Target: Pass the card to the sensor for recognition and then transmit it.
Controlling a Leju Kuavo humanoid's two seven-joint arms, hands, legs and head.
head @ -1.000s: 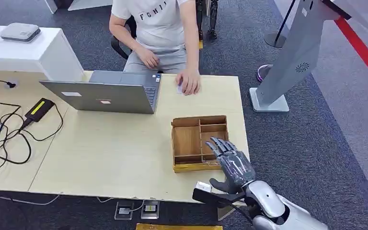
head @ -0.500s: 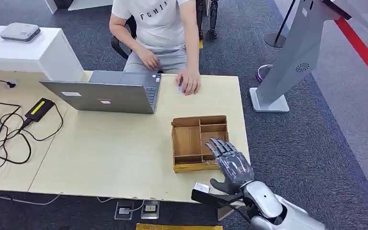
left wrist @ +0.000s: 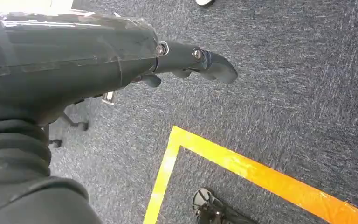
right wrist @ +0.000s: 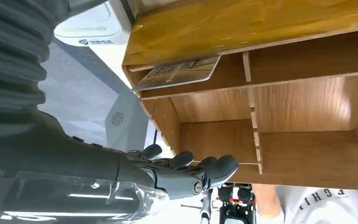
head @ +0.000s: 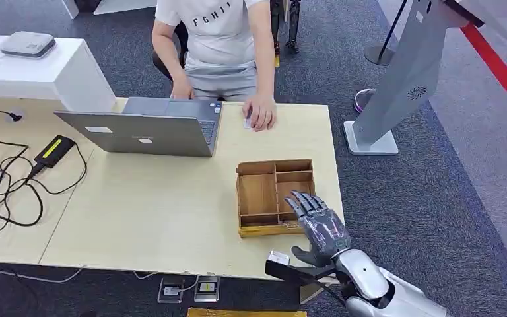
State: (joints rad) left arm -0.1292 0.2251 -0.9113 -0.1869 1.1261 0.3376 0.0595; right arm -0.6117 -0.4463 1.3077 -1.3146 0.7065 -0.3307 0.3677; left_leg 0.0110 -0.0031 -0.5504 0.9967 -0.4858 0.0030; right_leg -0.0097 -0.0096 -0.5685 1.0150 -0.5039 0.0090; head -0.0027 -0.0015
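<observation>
Your right hand point(head: 321, 228) hovers, fingers point(right wrist: 214, 165) spread and holding nothing, over the near right corner of the wooden tray point(head: 259, 195) on the desk point(head: 171, 211). The card point(right wrist: 179, 72) lies in the tray's narrow near compartment. Your left hand point(left wrist: 186, 63) hangs above the carpet, its fingers extended and holding nothing.

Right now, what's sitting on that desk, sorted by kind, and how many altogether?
Laptop: 1
Wooden compartment tray: 1
Card, lying in the tray: 1
Black device with a green strip: 1
Person's hand resting near the far edge: 1
Total: 5
</observation>
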